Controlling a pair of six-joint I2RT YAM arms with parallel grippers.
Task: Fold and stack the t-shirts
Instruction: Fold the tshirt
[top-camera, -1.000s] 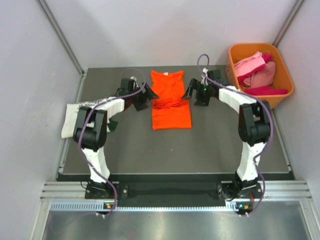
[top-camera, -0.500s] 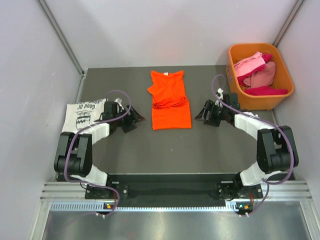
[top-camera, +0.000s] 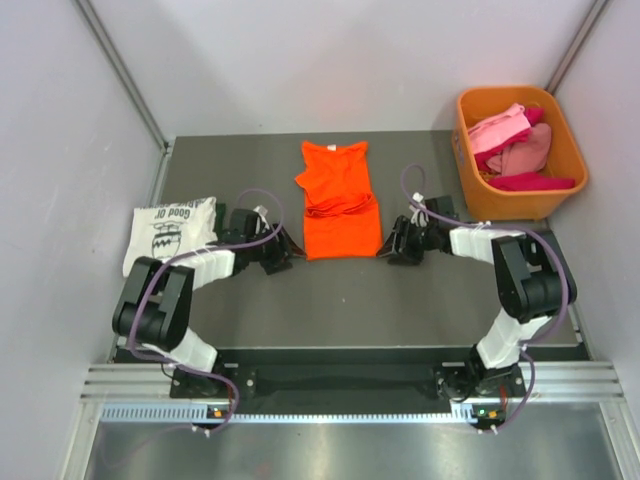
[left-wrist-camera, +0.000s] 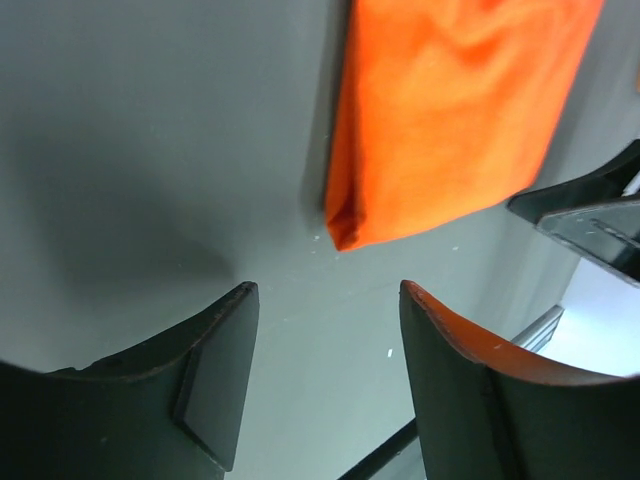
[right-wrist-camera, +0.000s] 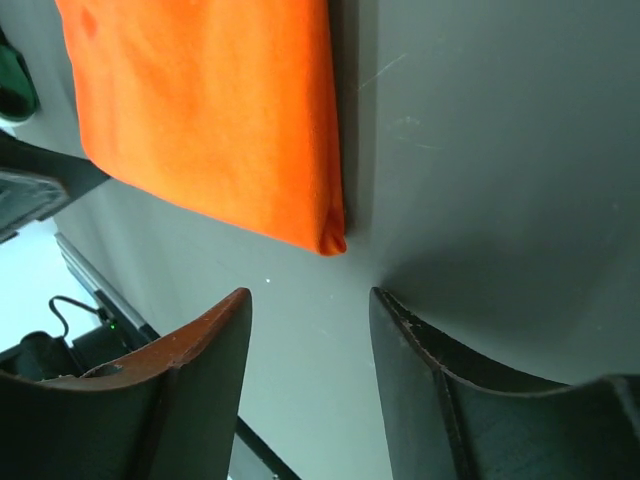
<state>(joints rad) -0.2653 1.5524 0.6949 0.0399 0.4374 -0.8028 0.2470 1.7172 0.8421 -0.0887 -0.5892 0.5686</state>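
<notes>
Moved: left gripper (top-camera: 283, 262) and right gripper (top-camera: 392, 250) drawn in toward orange t-shirt (top-camera: 340, 205).
Left jaws: apart, empty, beside near-left corner.
Right jaws: apart, empty, beside near-right corner.
Orange t-shirt: flat, middle of table (top-camera: 330, 300).
White t-shirt (top-camera: 168, 230): far left.

Both same build: left arm (top-camera: 150, 305) and right arm (top-camera: 530, 280) have chunky round black joints with white shell links between. Black base (top-camera: 195, 378) under each, at 7 and 5 o'clock of the overhead view. Grey-purple cable (top-camera: 255, 191) loops along each arm. On the left gripper (left-wrist-camera: 328, 290): two curved glossy black fingers (left-wrist-camera: 215, 380), flat inset pad (left-wrist-camera: 208, 405) on the 8 o'clock one, orange sheen on the other's edge. The right gripper (right-wrist-camera: 310, 295) has the same fingers, with the orange sheen on its 8 o'clock one.
</notes>
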